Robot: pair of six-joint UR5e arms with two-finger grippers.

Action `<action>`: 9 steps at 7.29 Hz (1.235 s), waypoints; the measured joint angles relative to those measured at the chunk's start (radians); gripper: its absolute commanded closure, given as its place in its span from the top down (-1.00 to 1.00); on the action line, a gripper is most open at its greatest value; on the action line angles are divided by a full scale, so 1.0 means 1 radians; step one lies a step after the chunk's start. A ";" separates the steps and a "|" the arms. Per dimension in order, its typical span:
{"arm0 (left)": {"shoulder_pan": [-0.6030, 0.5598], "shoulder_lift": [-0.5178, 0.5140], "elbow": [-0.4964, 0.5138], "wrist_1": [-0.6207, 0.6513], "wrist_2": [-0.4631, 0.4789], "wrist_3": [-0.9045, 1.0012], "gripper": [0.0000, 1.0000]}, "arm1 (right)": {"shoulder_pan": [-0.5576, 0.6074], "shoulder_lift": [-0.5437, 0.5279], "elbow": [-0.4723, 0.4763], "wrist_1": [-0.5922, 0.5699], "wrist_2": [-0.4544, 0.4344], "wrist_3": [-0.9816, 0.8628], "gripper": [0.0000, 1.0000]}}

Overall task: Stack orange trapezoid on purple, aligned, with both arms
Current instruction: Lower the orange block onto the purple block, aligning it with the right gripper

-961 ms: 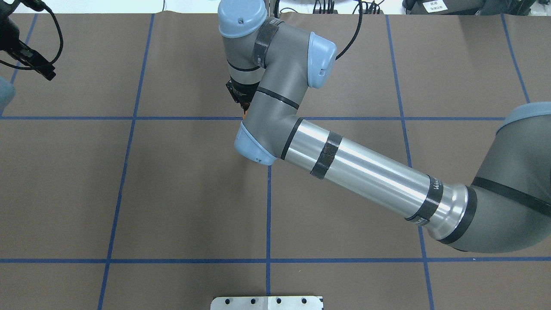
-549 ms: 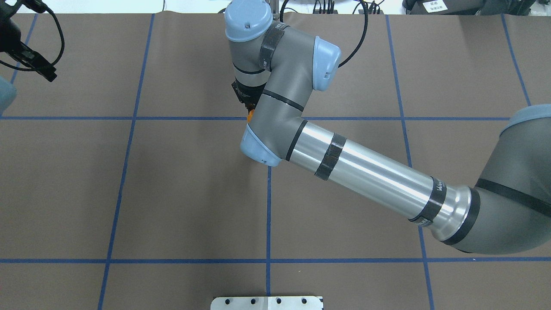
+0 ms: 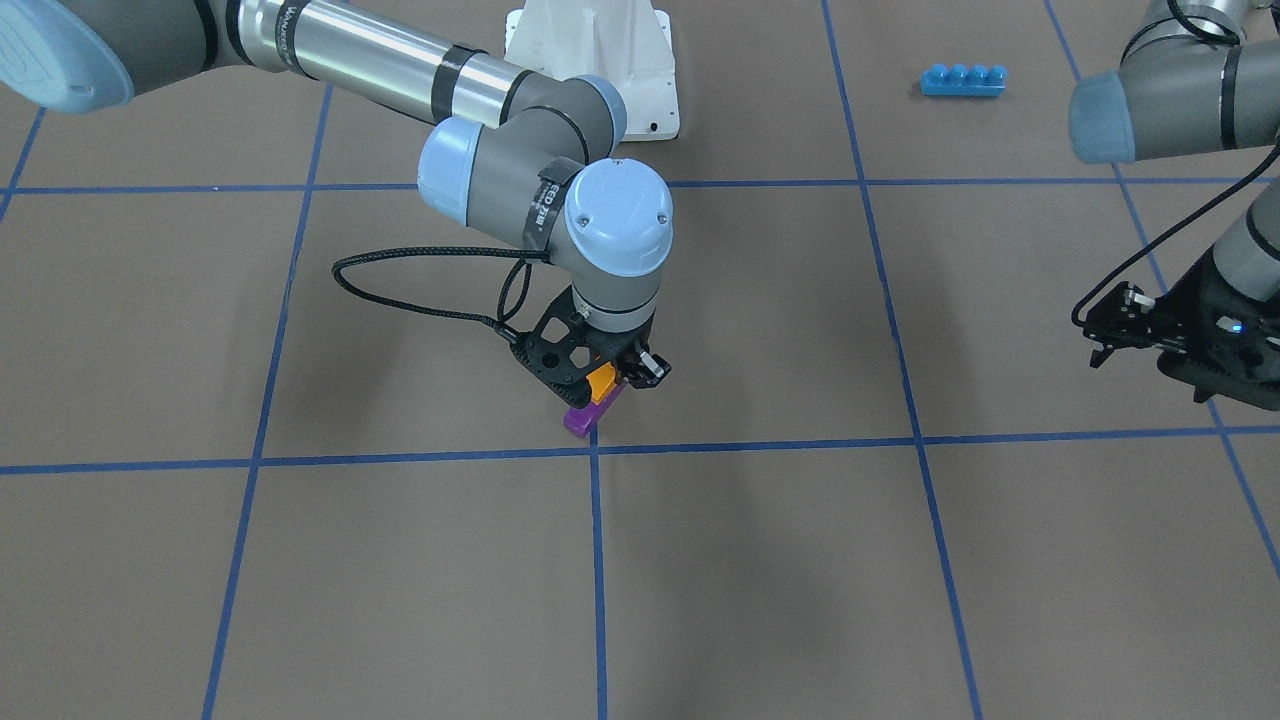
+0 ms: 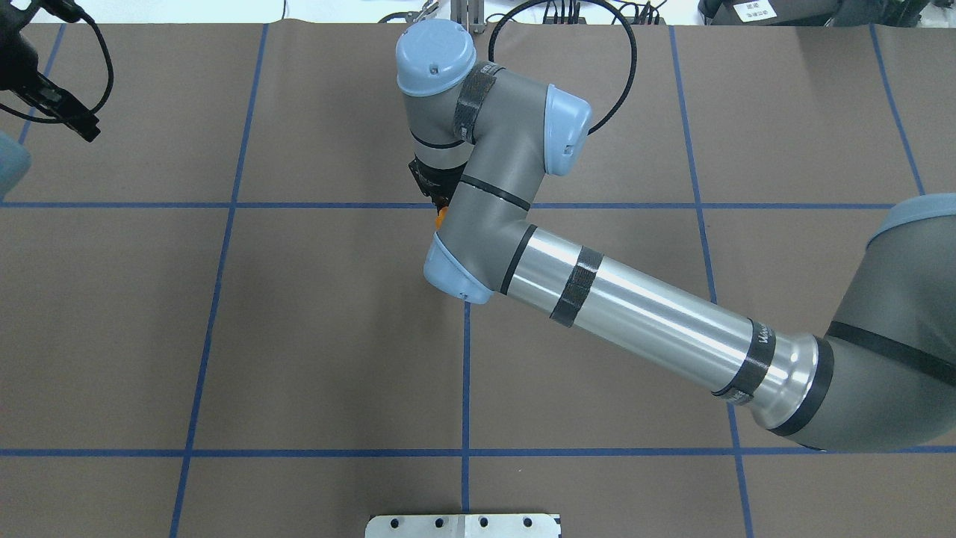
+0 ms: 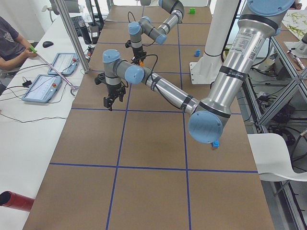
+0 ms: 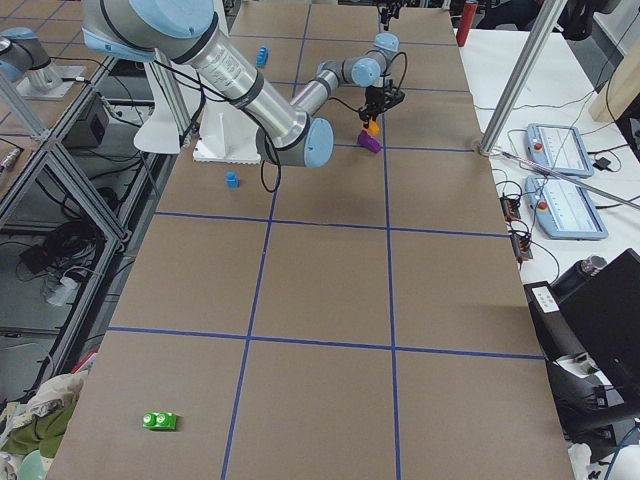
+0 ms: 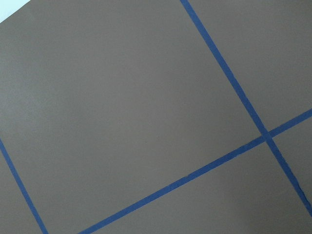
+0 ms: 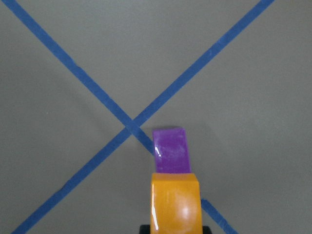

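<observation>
orange trapezoid [image 4: 441, 216] mostly hidden under right arm [image 4: 642, 317] overhead, purple [image 3: 579, 419] wholly hidden

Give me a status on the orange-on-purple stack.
Done: the right gripper, jaws shut, holds the orange trapezoid. In hand: it hangs just over the purple block, not yet seated. Remaining: align, press down, release.

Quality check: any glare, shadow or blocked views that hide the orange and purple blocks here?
Right wrist view: sharp; white glare streaks on the orange trapezoid, the purple beyond it clear. Overhead view: the right arm covers both blocks but an orange sliver. Front-facing view: even light, soft shadows on the table, both blocks partly hidden by the right gripper. Left wrist view: only table and blue tape.
</observation>
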 measured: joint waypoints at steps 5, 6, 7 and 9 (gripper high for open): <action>0.001 -0.002 0.000 0.000 0.000 0.000 1.00 | -0.005 -0.010 -0.001 0.004 0.000 -0.001 -1.00; 0.001 -0.002 0.000 0.000 0.000 0.000 1.00 | -0.006 -0.013 -0.001 0.005 0.000 -0.001 -1.00; 0.001 -0.003 0.000 0.000 0.000 0.000 1.00 | -0.009 -0.015 -0.002 0.006 -0.001 -0.002 -1.00; 0.002 -0.003 0.000 0.000 0.000 0.000 1.00 | -0.015 -0.019 -0.002 0.006 -0.001 -0.003 -1.00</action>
